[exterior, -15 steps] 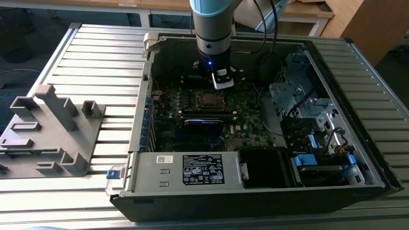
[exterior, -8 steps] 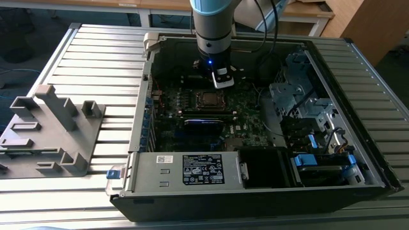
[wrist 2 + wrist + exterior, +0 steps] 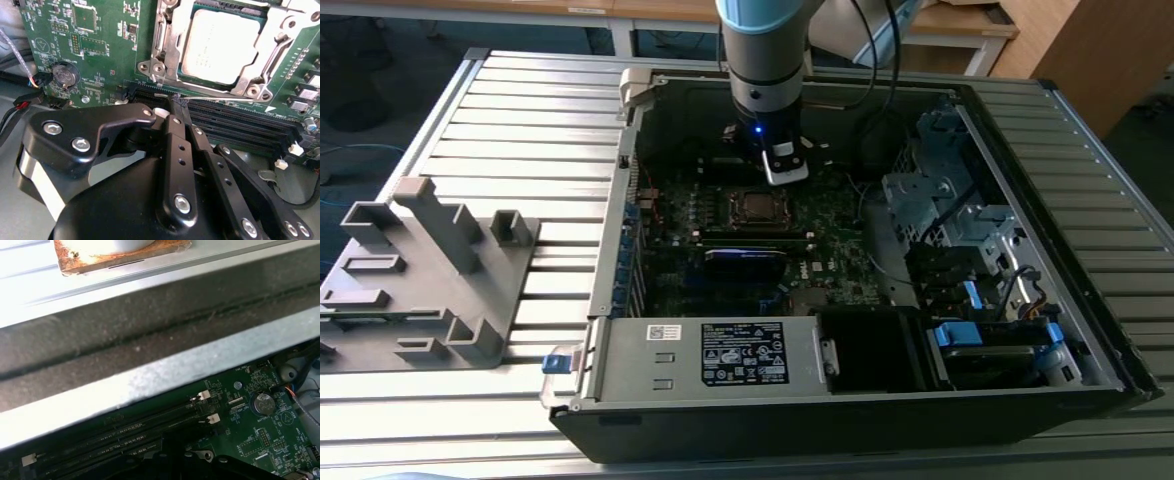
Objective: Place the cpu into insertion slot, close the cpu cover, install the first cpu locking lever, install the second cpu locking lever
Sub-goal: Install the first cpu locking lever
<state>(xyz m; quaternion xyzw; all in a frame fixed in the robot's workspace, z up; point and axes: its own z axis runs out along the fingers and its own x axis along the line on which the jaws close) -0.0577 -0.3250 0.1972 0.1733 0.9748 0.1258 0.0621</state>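
The cpu (image 3: 220, 45) lies flat in its insertion slot on the green motherboard, its pale metal top showing through the window of the cpu cover (image 3: 169, 45). The silvery cover frame lies down around the chip. A thin locking lever end (image 3: 156, 76) sticks out at the socket's near corner. My gripper (image 3: 176, 106) hangs just beside that corner, over the memory slots, its black fingers (image 3: 172, 145) shut together with nothing between them. In the exterior view the gripper (image 3: 782, 172) hovers a little behind the socket (image 3: 754, 207) inside the open computer case.
Black memory slots (image 3: 240, 125) run beside the socket. A coin battery (image 3: 65, 75) and loose cables (image 3: 20, 107) lie near the board's edge. The case wall (image 3: 150, 375) is close by. A power supply (image 3: 720, 355), drive cage (image 3: 961, 230) and grey fixture (image 3: 427, 280) surround the work area.
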